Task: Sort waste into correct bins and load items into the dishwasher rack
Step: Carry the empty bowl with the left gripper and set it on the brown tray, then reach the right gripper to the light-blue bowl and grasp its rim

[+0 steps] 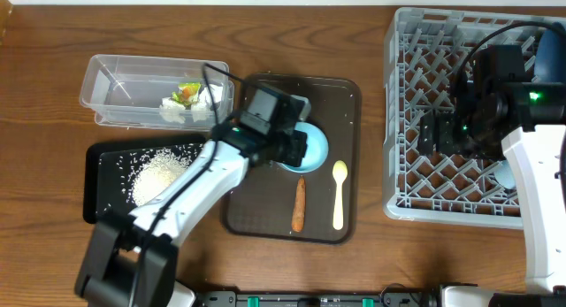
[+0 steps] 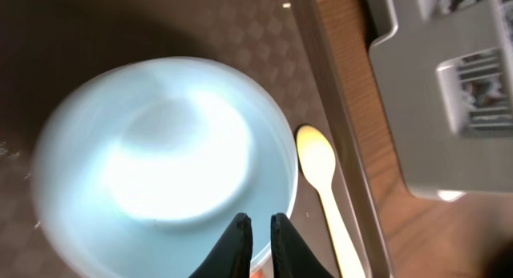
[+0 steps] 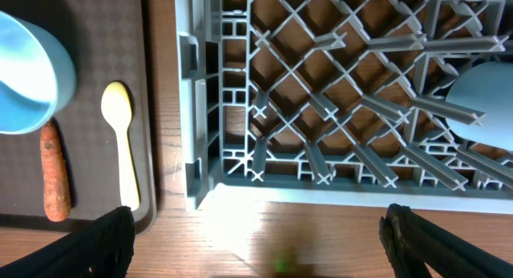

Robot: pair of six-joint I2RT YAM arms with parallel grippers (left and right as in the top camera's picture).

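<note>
L to R: clear tub (image 1: 106,77) at far left of tabletop (image 1: 53,24) holds crumpled white paper (image 1: 208,99) + green-orange wrapper (image 1: 187,93). Nearer the robot, black tray (image 1: 97,192) w/ pile of rice (image 1: 159,174). Center, brown serving tray (image 1: 340,103): left end effector (image 2: 259,222) moves above pale blue bowl (image 2: 168,158), fingers nearly together w/ thin slit btwn; can't tell if rim is pinched. Carrot stick (image 1: 299,205) lies just beside bowl, yellow spoon (image 1: 339,192) to its right, apart. Far right, grey rack (image 1: 407,103); right end effector (image 3: 256,230) above it, fingers spread wide, nothing held.
</note>
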